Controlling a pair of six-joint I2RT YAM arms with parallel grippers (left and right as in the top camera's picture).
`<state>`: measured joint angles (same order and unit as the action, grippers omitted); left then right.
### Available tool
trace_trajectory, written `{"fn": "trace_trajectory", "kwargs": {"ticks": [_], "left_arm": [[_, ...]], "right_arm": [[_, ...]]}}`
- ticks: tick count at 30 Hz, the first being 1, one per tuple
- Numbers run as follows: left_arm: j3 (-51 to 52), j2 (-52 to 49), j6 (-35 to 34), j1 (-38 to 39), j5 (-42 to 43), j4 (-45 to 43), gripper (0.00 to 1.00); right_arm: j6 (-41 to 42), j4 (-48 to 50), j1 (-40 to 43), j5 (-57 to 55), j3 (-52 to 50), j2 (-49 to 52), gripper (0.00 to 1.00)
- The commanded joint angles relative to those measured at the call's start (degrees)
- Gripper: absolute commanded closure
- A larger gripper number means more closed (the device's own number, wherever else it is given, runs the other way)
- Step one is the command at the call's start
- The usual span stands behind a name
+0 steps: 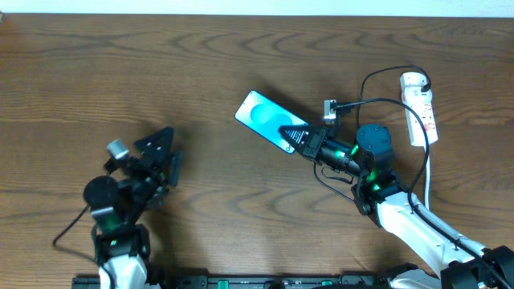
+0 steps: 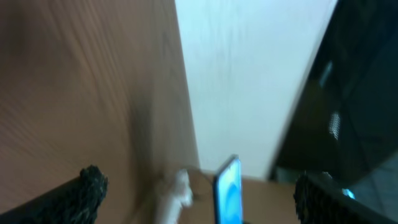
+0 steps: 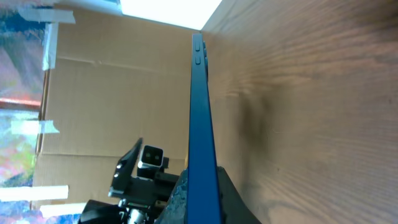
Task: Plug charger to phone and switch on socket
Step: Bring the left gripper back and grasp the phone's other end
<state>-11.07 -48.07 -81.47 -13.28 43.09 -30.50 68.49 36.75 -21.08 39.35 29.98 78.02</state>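
Your right gripper (image 1: 291, 135) is clamped shut on the near end of the phone (image 1: 261, 114), which runs diagonally away from its fingers. The arm reaches in low from the right, with the socket (image 1: 422, 108) beyond it. Your left gripper (image 1: 167, 148) gapes wide and empty, well apart on the left.

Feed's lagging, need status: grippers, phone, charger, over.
Left gripper open, apart. Right gripper shut on end of slim blue-screened smartphone. Thin black charger cable plugged into socket, its other end beside right gripper. Nothing in the way.
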Motion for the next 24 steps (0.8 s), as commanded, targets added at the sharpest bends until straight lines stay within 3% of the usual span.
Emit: {"fn": "trace_trajectory", "kwargs": {"ticks": [1, 5, 10, 14, 20, 24], "left_arm": [[-0.44, -8.74, -9.92, 6.62, 3.65, -12.70, 0.02], [-0.48, -18.23, -11.96, 16.13, -1.40, -24.48, 0.02], [-0.50, -26.38, -13.38, 24.72, -6.36, -30.34, 0.02], [-0.52, -28.94, -13.38, 26.77, -8.98, -36.94, 0.02], [-0.52, -28.96, -13.35, 26.75, -12.48, -42.69, 0.00], [-0.52, -28.96, -13.38, 26.75, -12.83, -42.69, 0.10]], "right_arm": [[1.51, 0.72, -0.13, -3.93, 0.70, -0.52, 0.99], [4.37, 0.74, -1.84, -7.56, 0.70, -0.50, 0.99], [4.37, 0.72, -5.14, -10.54, 0.70, -0.48, 0.99], [5.53, 0.46, -8.04, -12.26, 0.70, -0.48, 0.99], [13.86, -0.31, -11.65, -14.86, 0.70, -0.48, 0.99], [18.05, -0.33, -13.33, -14.93, 0.70, -0.48, 0.99]]}}
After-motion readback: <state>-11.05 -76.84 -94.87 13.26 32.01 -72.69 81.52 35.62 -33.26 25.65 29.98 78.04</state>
